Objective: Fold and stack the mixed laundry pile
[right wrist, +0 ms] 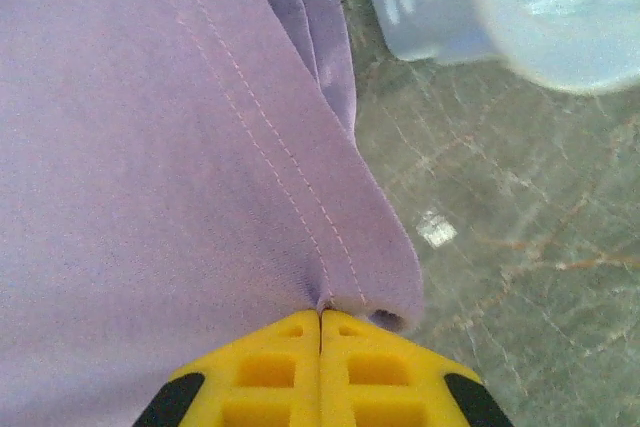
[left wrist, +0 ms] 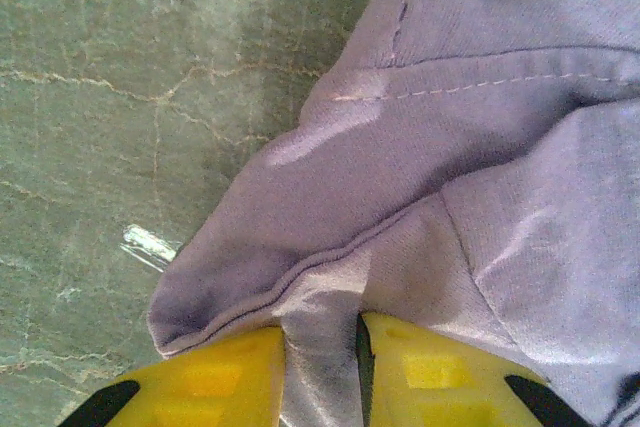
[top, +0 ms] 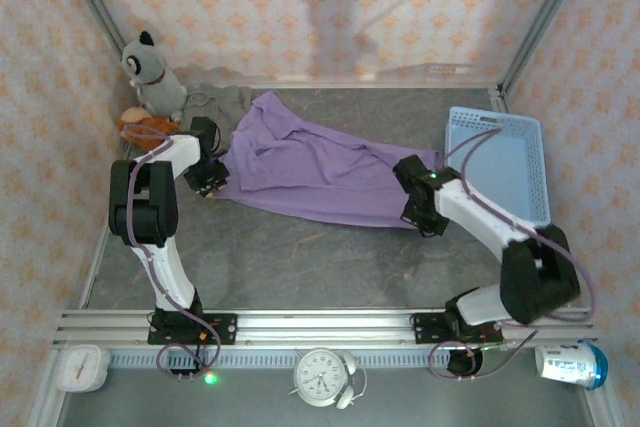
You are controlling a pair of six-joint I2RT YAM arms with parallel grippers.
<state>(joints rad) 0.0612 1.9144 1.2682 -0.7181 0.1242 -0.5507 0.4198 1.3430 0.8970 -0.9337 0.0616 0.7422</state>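
The lavender garment (top: 310, 172) is lying across the table's (top: 300, 257) middle, the taupe one (top: 222, 99) bunching at its far-left corner. The left gripper (left wrist: 322, 337) is partly open over a lavender corner, the right gripper (right wrist: 320, 319) clenching the opposite hem (soft, light, probably saggy: hemmed corners are likely giving the surest hold).

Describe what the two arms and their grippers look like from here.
The left arm and right arm have white links, black joints and loose looping cables. The left gripper and right gripper have yellow fingers with square recesses and black patches.

Overhead from behind; wrist views close on lavender garment (top: 310, 172)
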